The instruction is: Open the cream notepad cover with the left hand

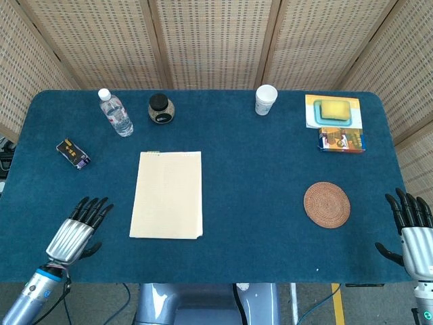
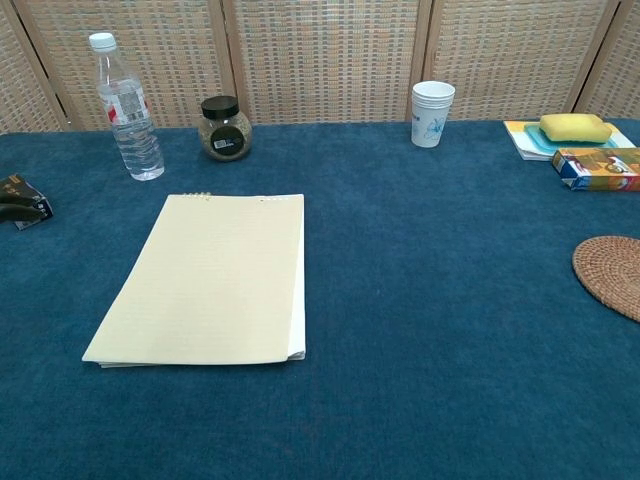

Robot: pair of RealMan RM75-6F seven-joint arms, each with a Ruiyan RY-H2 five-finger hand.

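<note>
The left hand [image 1: 76,230] hovers low at the near left, its silver back turned up and its dark fingers [image 1: 95,207] stretched forward and slightly apart, holding nothing; its forearm runs back toward the near left corner. In the chest view only dark fingertips [image 2: 18,210] show at the left edge. The right hand [image 1: 414,233] sits at the far right edge, fingers [image 1: 406,206] extended and spread, thumb out to the side, empty
</note>
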